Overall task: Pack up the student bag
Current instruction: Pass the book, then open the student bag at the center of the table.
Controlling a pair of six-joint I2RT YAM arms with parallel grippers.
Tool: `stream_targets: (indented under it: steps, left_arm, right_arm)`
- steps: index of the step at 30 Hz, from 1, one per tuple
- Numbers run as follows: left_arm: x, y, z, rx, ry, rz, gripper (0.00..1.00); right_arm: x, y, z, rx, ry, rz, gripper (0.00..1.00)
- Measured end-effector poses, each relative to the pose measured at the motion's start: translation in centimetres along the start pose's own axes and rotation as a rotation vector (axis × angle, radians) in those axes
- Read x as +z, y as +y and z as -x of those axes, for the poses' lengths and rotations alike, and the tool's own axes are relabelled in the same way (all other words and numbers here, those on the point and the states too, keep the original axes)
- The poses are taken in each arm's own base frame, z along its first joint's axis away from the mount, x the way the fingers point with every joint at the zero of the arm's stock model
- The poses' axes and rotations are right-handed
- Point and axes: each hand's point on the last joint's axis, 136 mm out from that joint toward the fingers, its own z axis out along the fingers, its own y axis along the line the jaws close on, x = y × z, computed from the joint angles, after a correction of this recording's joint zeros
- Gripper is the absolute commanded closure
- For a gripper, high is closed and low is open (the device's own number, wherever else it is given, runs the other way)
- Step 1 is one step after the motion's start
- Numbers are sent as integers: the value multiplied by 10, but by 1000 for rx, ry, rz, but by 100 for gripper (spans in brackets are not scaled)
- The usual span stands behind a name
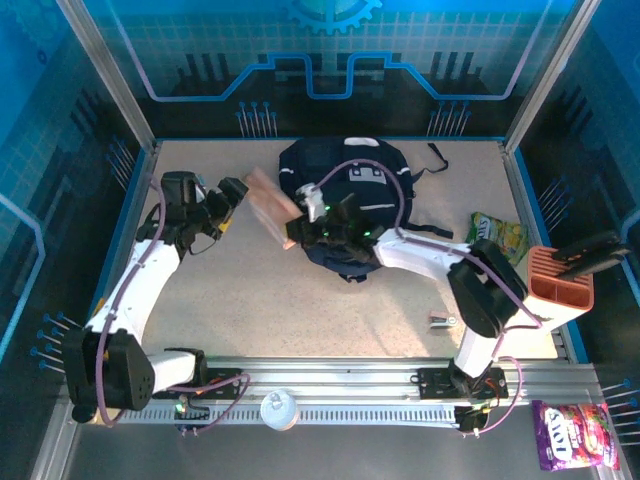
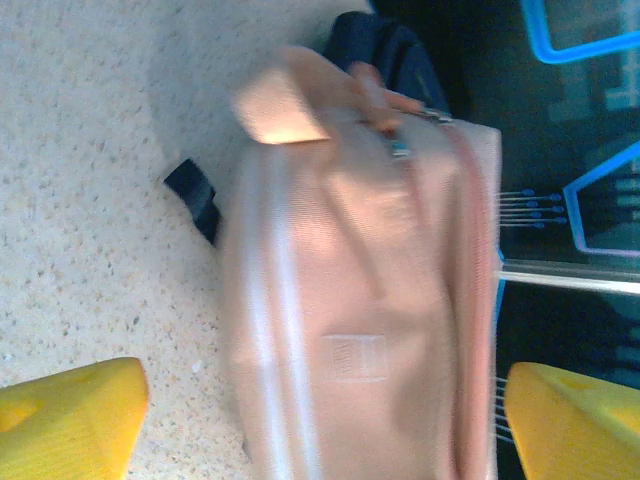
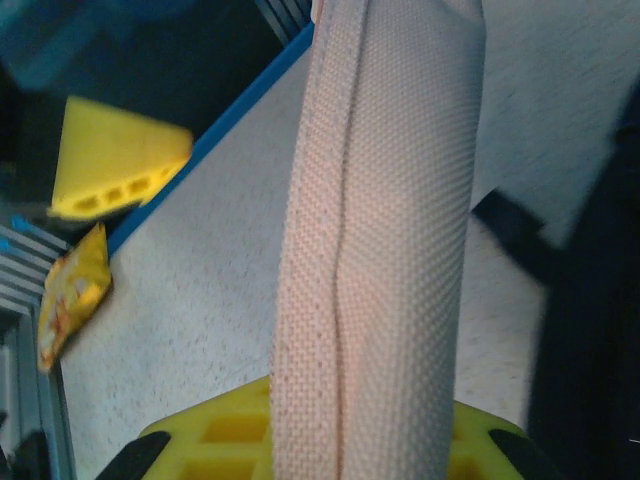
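Note:
The student bag (image 1: 350, 185), dark navy with a pale front patch, lies at the back middle of the table. A pink fabric pouch (image 1: 272, 207) hangs tilted in the air just left of it. My right gripper (image 1: 303, 228) is shut on the pouch's right end; in the right wrist view the woven pouch (image 3: 380, 250) rises edge-on from its yellow finger (image 3: 200, 445). My left gripper (image 1: 233, 198) is open at the pouch's left end. Its yellow fingers (image 2: 70, 415) stand wide on either side of the blurred pouch (image 2: 360, 300). Beyond the pouch show the bag's navy fabric (image 2: 385, 45) and a black strap (image 2: 195, 195).
A green-yellow snack bag (image 1: 498, 237) and an orange holder (image 1: 560, 285) sit at the right. A small metal item (image 1: 443, 320) lies near the right arm's base. A purple candy bag (image 1: 572, 432) and a white cup (image 1: 279, 408) are by the front rail.

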Motion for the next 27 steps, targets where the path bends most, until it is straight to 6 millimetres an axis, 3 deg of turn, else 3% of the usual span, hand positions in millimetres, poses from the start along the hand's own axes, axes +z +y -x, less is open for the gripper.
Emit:
stream_targets:
  steps: [6, 10, 13, 21, 27]
  left_arm:
    - [-8, -40, -11, 274, -26, -37, 1]
    - [10, -62, -31, 447, 2, -18, 1]
    - [39, -71, -49, 586, 50, 16, 1]
    - [116, -82, -145, 1137, 303, 13, 3]
    - [150, -78, -189, 1501, 443, -3, 14]
  right_arm:
    - [-73, -46, 44, 135, -138, -66, 91]
    - [-118, -78, 56, 224, -203, -133, 91]
    - [-149, -102, 53, 289, -226, -209, 91]
    - [-227, -136, 39, 422, -299, -371, 91]
    - [-256, -152, 16, 510, -314, -450, 91]
